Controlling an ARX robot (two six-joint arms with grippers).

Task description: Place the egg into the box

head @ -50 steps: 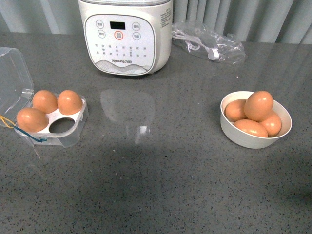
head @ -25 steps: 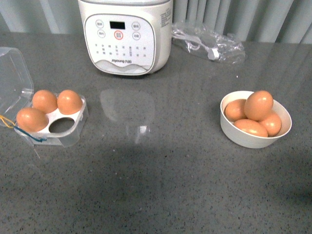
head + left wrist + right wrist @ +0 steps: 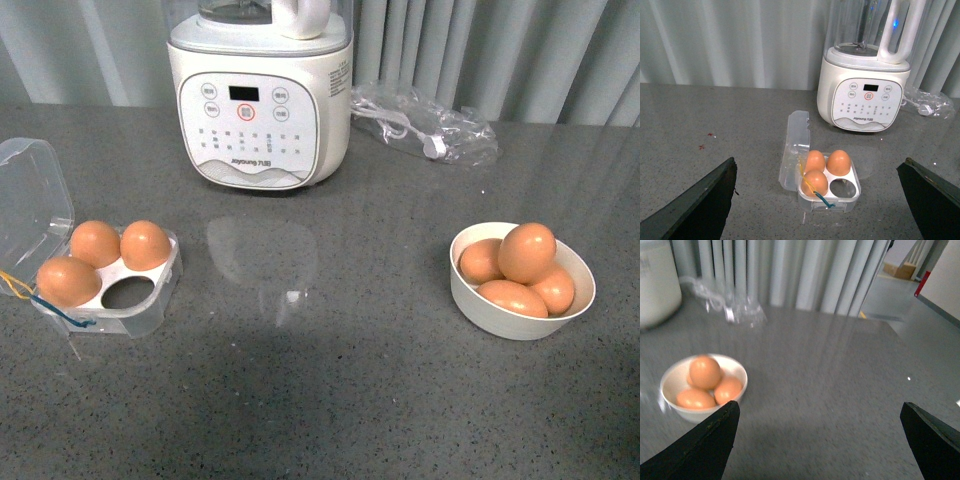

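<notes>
left tool [image 3: 818, 161]: fingers spread wide, nothing held, raised over the bench [image 3: 350, 400] with the box [image 3: 840, 205] in its view. right tool [image 3: 820, 404]: fingers likewise wide apart, empty. the box lid is thrown back. three cells are filled, and the near cell [image 3: 127, 293] on the bowl side is vacant. the egg [image 3: 527, 252] lies topmost on three others in the white bowl [image 3: 520, 325], well apart from the box. a blender [image 3: 260, 120] and a plastic bag [image 3: 430, 125] stand at the rear.

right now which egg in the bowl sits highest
The egg in the middle of the bowl: it rests on top of the three others, which lie lower.
</notes>
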